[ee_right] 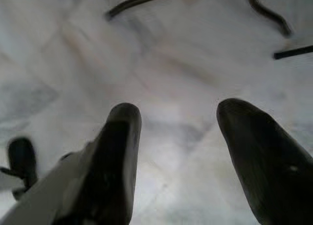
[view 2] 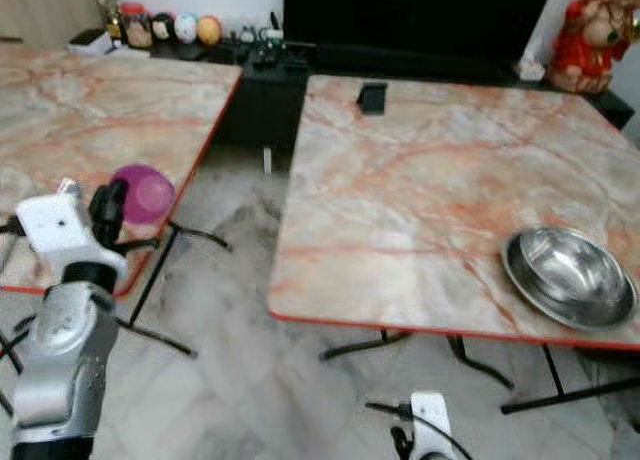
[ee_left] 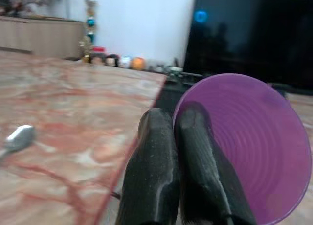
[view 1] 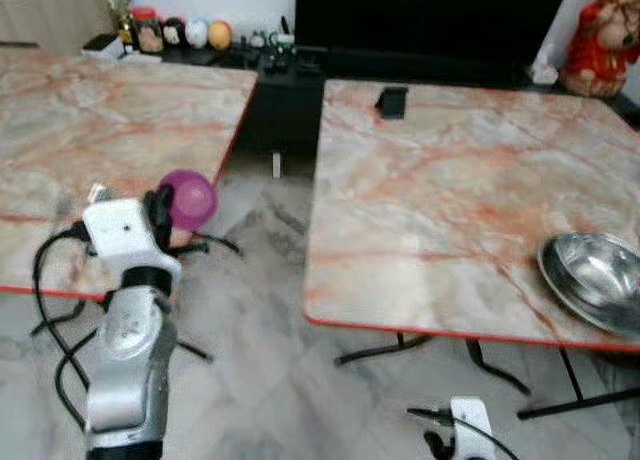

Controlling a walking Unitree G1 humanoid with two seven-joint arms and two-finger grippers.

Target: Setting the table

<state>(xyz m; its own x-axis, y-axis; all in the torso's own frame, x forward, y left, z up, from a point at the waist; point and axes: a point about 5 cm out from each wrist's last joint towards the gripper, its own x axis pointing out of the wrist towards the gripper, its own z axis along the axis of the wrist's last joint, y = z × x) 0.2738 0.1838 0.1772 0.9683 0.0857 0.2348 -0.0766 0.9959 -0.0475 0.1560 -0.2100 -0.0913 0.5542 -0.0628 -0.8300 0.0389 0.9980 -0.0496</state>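
Left gripper (ee_left: 168, 137) pinches purple bowl (ee_left: 254, 146), its rim cut off.

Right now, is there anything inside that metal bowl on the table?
The metal bowl on the right table looks empty, showing just shiny reflections. Whatever lies under it is covered.

Left gripper (ee_left: 177, 124) fingers pressed together on purple bowl (ee_left: 254, 146) rim; spoon (ee_left: 17, 138) on marble table (ee_left: 73, 112).
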